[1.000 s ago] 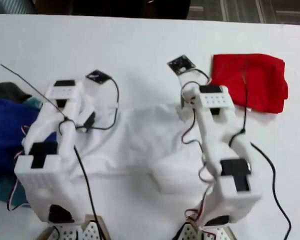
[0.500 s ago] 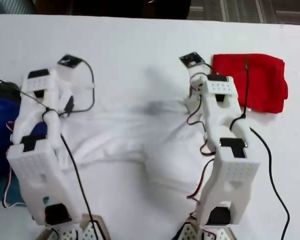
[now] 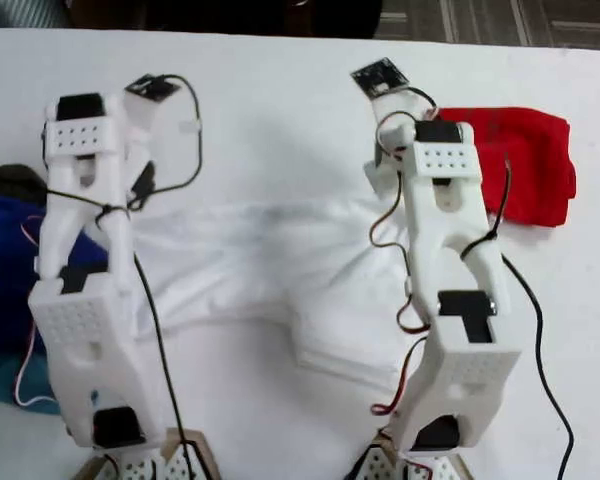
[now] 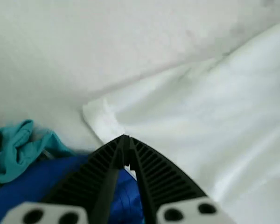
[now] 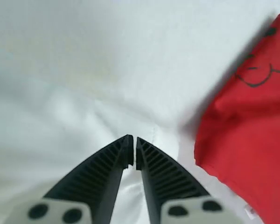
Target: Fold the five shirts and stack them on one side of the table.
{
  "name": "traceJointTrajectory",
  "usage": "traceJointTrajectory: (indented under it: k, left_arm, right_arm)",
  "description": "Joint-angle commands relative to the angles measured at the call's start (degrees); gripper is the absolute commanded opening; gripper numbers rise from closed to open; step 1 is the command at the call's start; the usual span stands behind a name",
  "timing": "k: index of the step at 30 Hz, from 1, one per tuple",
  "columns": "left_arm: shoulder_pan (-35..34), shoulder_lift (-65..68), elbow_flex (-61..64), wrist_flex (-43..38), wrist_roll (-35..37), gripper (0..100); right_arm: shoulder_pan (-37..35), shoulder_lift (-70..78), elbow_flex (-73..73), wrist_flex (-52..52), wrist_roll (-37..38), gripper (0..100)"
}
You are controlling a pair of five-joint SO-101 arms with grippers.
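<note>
Nearest the arm bases, a loose flap (image 3: 340, 350) of the white shirt (image 3: 260, 260) sags toward the front edge of the tabletop (image 3: 280, 90), lying flat and rumpled. Moving up, the shirt's main body is pulled out sideways, its long axis running left to right across the tabletop between the two arms, with stretch creases fanning along that line. At its left end, the left pincer (image 4: 126, 140) is clamped down, jaws pressed together with nothing caught between them, right at the shirt's folded corner. Just beside that corner sits the waiting pile: a blue garment (image 4: 32, 182) under the pincer, a teal garment (image 4: 18, 144) crumpled next to it, and in the high view a dark garment (image 3: 10, 180) at the pile's far side. Over on the other end, the right pincer (image 5: 130, 140) is closed too, only a hairline slit between the jaws, tips dug into the white shirt's right edge. Close beside it lies the red shirt (image 5: 242, 116), folded into a neat block on the right side of the tabletop, its edge near the white cloth. Beyond both arms, bare white tabletop runs to the far edge.
</note>
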State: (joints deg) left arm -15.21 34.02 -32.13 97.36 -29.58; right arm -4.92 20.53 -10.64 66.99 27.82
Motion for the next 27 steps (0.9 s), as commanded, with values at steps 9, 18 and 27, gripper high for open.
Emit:
traceJointTrajectory:
  k: [9,18,27]
  left_arm:
    - [-0.18,-3.34,13.67,1.93,-0.62,3]
    - [-0.97,-28.22,51.56,-16.70,-7.30,3]
    - [-4.22,-33.58,62.29,-28.75,-7.74,3]
  right_arm:
    - [0.75,10.07,-2.55,-6.90,-0.35,1.9]
    - [4.62,13.67,-2.46,-6.73,0.09,1.9]
    - [6.29,10.68,-2.55,-6.29,0.09,1.9]
